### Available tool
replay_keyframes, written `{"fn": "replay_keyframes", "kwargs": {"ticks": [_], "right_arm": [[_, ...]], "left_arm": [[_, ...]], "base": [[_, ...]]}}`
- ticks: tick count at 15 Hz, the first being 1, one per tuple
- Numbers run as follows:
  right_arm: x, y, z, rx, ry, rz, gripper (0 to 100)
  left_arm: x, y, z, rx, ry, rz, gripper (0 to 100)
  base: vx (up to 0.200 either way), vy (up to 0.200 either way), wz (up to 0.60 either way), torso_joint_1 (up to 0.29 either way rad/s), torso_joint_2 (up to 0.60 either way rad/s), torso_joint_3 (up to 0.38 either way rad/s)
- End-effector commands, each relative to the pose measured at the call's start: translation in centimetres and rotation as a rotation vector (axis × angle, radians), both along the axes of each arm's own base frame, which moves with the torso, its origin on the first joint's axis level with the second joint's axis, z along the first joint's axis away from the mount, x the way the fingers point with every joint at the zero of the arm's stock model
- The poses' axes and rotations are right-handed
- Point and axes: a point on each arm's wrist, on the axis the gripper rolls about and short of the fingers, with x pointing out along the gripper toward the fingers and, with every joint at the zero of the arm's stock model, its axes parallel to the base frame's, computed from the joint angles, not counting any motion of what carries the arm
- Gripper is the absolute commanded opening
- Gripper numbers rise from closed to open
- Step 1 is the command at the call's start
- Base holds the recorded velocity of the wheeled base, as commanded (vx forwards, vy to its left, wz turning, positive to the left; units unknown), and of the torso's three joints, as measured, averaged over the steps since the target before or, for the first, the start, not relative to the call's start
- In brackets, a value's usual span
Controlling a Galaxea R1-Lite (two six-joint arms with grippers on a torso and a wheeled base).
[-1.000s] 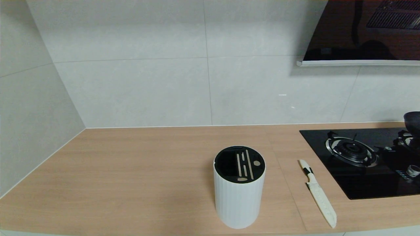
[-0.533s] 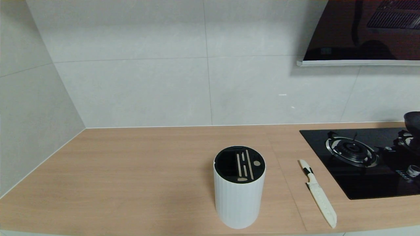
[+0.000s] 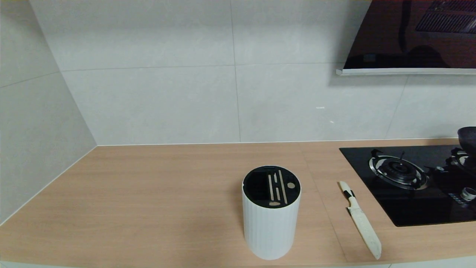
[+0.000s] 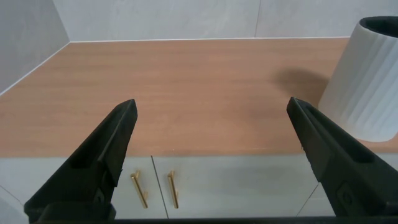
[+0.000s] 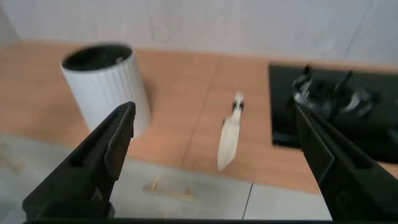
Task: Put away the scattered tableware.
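A white ribbed cylindrical knife holder [image 3: 271, 213] with a black slotted top stands near the counter's front edge; it also shows as the holder [image 4: 368, 78] and the holder [image 5: 107, 83]. A cream-coloured knife [image 3: 360, 219] with a black band on its handle lies flat on the wooden counter between the holder and the hob, blade toward the front edge; the knife [image 5: 229, 133] lies ahead of my right gripper. My left gripper [image 4: 211, 124] is open, in front of the counter edge, with nothing between its fingers. My right gripper [image 5: 214, 134] is open, also off the counter's front.
A black gas hob [image 3: 409, 182] with a burner [image 3: 398, 172] fills the counter's right end, a dark pot [image 3: 468, 138] at its far edge. A range hood [image 3: 412, 37] hangs above. Tiled walls close the back and left. Cabinet doors with gold handles [image 4: 155, 190] sit below the counter.
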Motion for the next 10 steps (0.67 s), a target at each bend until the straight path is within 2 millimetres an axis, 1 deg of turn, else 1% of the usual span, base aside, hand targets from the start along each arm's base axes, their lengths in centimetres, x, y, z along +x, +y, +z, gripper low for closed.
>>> {"fn": "replay_keyframes", "kwargs": {"ticks": [1,2,4,5,7,8,9,10], "right_arm": [[6.9,0.3,1.8,-0.039,0.285,0.028,100],[8.0,0.5,1.8,-0.048,0.315,0.044,100],[10.9,1.2,1.5,-0.071,0.366,0.053,100],[14.3,1.8,0.8,-0.096,0.390,0.036,100],[17.5,2.2,0.0,-0.104,0.418,0.028,100],[19.0,2.3,-0.2,-0.108,0.437,0.027,100],[19.8,2.4,-0.5,-0.111,0.455,0.028,100],[20.1,2.6,-0.8,-0.117,0.470,0.033,100]], "left_arm": [[0.0,0.0,0.0,0.000,0.000,0.001,100],[0.0,0.0,0.0,0.000,0.000,0.001,100],[0.0,0.0,0.0,0.000,0.000,0.001,100],[0.0,0.0,0.0,0.000,0.000,0.001,100],[0.0,0.0,0.0,0.000,0.000,0.001,100],[0.0,0.0,0.0,0.000,0.000,0.001,100],[0.0,0.0,0.0,0.000,0.000,0.001,100],[0.0,0.0,0.0,0.000,0.000,0.001,100]], "base": [[0.000,0.000,0.00,0.000,0.00,0.000],[0.000,0.000,0.00,0.000,0.00,0.000],[0.000,0.000,0.00,0.000,0.00,0.000],[0.000,0.000,0.00,0.000,0.00,0.000],[0.000,0.000,0.00,0.000,0.00,0.000],[0.000,0.000,0.00,0.000,0.00,0.000],[0.000,0.000,0.00,0.000,0.00,0.000],[0.000,0.000,0.00,0.000,0.00,0.000]]}}
